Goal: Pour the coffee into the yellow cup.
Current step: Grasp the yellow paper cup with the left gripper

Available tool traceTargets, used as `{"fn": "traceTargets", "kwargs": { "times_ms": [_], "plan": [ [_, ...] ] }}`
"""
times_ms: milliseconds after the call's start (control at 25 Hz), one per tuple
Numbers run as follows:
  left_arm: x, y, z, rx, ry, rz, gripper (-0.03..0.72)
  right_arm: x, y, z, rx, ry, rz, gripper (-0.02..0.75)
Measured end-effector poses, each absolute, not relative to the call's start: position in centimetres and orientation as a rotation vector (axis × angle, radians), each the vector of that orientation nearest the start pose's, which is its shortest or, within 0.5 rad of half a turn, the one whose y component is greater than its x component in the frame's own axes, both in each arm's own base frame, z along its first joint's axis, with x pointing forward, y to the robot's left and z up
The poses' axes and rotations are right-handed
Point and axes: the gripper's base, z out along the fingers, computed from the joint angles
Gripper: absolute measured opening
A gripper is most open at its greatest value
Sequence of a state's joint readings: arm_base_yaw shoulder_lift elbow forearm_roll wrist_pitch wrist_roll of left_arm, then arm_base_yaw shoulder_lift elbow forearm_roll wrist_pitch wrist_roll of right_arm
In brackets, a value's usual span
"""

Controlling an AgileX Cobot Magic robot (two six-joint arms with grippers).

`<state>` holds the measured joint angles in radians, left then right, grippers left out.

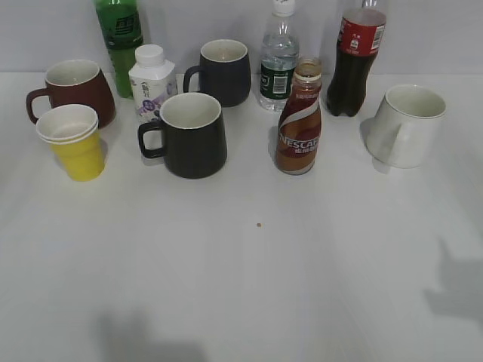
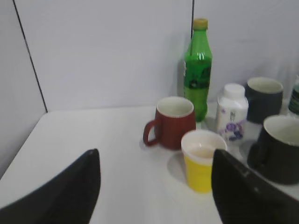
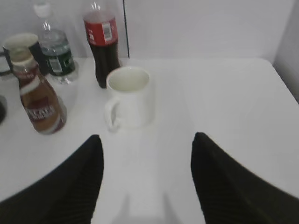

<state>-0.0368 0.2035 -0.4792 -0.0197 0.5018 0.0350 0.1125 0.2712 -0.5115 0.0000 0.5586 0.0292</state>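
The coffee bottle with its red-white-brown NESCAFE label stands upright, uncapped, mid-table; it also shows at the left of the right wrist view. The yellow cup stands at the left, in front of the dark red mug. In the left wrist view the yellow cup looks empty. My left gripper is open and empty, hovering short of the cup. My right gripper is open and empty, short of the white mug. Neither gripper shows in the exterior view, only their shadows.
A black mug, a dark blue mug, a white mug, a green bottle, a small white bottle, a water bottle and a cola bottle crowd the back half of the table.
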Motion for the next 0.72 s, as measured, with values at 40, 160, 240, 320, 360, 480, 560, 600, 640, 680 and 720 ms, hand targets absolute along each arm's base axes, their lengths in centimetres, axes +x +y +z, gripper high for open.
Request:
{"fn": "traceTargets", "kwargs": {
  "times_ms": [40, 160, 240, 320, 360, 480, 560, 600, 640, 680, 720],
  "plan": [
    [5.9, -0.3, 31.3, 0.05, 1.695, -0.025, 0.565, 6.3, 0.8, 31.6, -0.086, 1.79, 0.111, 0.448],
    [9.1, -0.4, 30.4, 0.041, 1.668, -0.028, 0.565, 8.0, 1.4, 31.2, -0.126, 1.793, 0.142, 0.448],
    [11.1, -0.4, 29.9, 0.026, 1.652, -0.036, 0.565, 9.2, 1.8, 30.8, -0.146, 1.812, 0.155, 0.448],
    [13.2, -0.5, 29.3, -0.004, 1.663, -0.054, 0.565, 10.6, 2.1, 30.5, -0.154, 1.827, 0.159, 0.448],
    [14.1, -0.4, 29.1, -0.013, 1.655, -0.055, 0.565, 11.2, 2.2, 30.5, -0.155, 1.824, 0.16, 0.448],
    [17.2, -0.4, 27.8, -0.029, 1.671, -0.045, 0.565, 13.0, 2.6, 30.0, -0.156, 1.836, 0.159, 0.448],
    [19.1, -0.4, 26.4, -0.029, 1.702, -0.034, 0.565, 14.1, 2.9, 29.5, -0.158, 1.859, 0.158, 0.449],
    [19.7, -0.5, 26.0, -0.024, 1.702, -0.031, 0.565, 14.6, 3.0, 29.2, -0.16, 1.874, 0.157, 0.449],
    [20.1, -0.6, 25.7, -0.02, 1.699, -0.031, 0.565, 15.0, 3.0, 29.0, -0.16, 1.881, 0.156, 0.449],
    [20.5, -0.8, 25.2, -0.01, 1.711, -0.035, 0.565, 15.4, 3.1, 28.8, -0.161, 1.893, 0.155, 0.449],
    [20.8, -1.1, 24.8, 0.004, 1.73, -0.045, 0.565, 15.8, 3.2, 28.5, -0.162, 1.905, 0.154, 0.449]
  ]
}}
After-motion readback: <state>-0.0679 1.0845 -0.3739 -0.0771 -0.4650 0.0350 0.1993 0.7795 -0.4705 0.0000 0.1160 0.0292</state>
